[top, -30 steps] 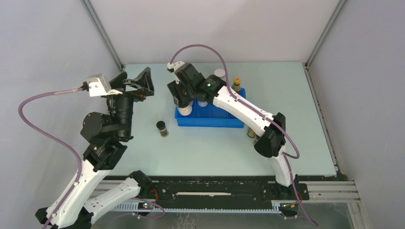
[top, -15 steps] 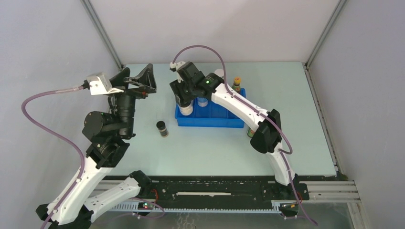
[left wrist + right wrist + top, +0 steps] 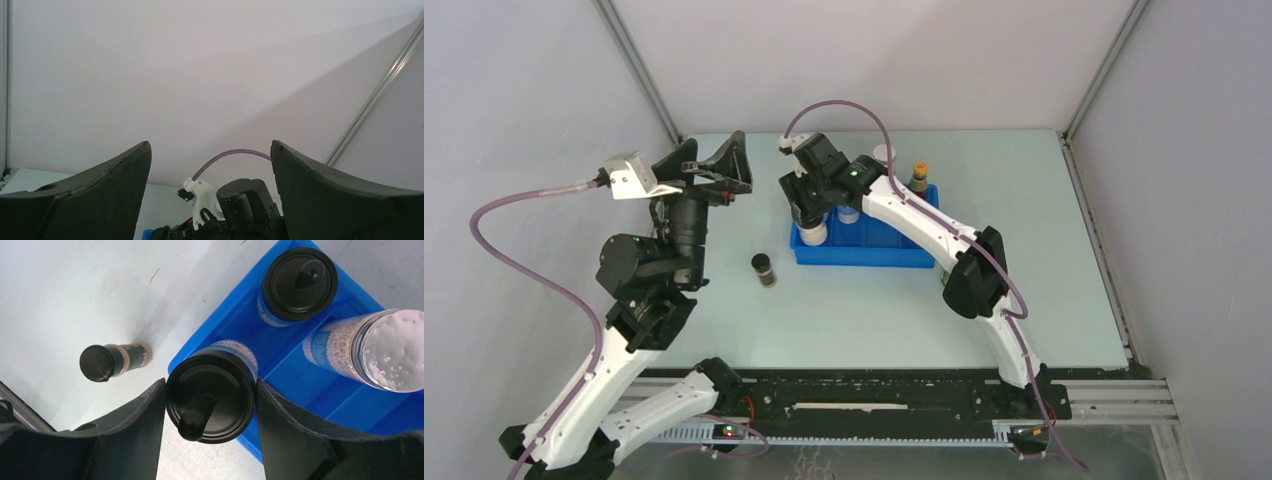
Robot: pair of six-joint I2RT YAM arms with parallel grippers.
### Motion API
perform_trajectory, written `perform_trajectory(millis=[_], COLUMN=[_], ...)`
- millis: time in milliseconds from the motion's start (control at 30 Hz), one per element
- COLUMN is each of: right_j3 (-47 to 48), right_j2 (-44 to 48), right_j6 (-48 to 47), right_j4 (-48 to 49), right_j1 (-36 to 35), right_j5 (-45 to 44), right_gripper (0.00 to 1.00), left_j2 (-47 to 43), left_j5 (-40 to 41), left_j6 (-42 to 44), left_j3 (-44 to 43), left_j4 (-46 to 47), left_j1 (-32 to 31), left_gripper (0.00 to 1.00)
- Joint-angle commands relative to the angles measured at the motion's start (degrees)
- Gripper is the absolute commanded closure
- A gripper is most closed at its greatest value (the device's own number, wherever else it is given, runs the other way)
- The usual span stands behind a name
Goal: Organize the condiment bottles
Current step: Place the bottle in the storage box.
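My right gripper (image 3: 812,213) (image 3: 210,430) is shut on a black knob-capped bottle (image 3: 210,402), upright at the left end of the blue tray (image 3: 864,256). A second black knob-capped bottle (image 3: 299,284) and a clear white-lidded bottle with a blue label (image 3: 385,350) stand in the tray beside it. A short dark black-lidded bottle (image 3: 765,270) (image 3: 107,361) stands on the table left of the tray. A slim orange-capped bottle (image 3: 919,175) and another white-lidded bottle (image 3: 883,154) stand behind the tray. My left gripper (image 3: 714,170) (image 3: 210,150) is open and empty, raised high and facing the back wall.
Another bottle (image 3: 948,278) shows partly behind the right arm's elbow, in front of the tray's right end. White walls with metal corner posts enclose the light table (image 3: 854,320). The right arm's purple cable arches over the tray.
The right arm's elbow has swung a little left while its gripper stays over the tray's left end. The left gripper has risen slightly.
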State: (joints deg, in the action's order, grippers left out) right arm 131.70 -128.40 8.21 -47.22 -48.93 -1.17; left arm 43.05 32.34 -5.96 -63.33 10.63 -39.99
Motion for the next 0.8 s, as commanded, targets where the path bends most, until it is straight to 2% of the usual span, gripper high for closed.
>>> perform_trajectory(millis=[0,767], right_j3=[3.50,-9.47], right_j2=[-0.28,1.72], right_j6=[-0.17,0.14], right_j4=[4.60,13.58], right_j1=[0.36,1.00], right_j5=[0.55,0.56], right_gripper=[1.00,1.00], left_j2=[0.45,-0.67], left_j5=[-0.75,-1.31], left_j6=[1.28,1.14], left_j3=[0.66,3.42], left_j4=[2.29,2.02], left_j1=[-0.43,-0.87], left_gripper=[0.07,0.07])
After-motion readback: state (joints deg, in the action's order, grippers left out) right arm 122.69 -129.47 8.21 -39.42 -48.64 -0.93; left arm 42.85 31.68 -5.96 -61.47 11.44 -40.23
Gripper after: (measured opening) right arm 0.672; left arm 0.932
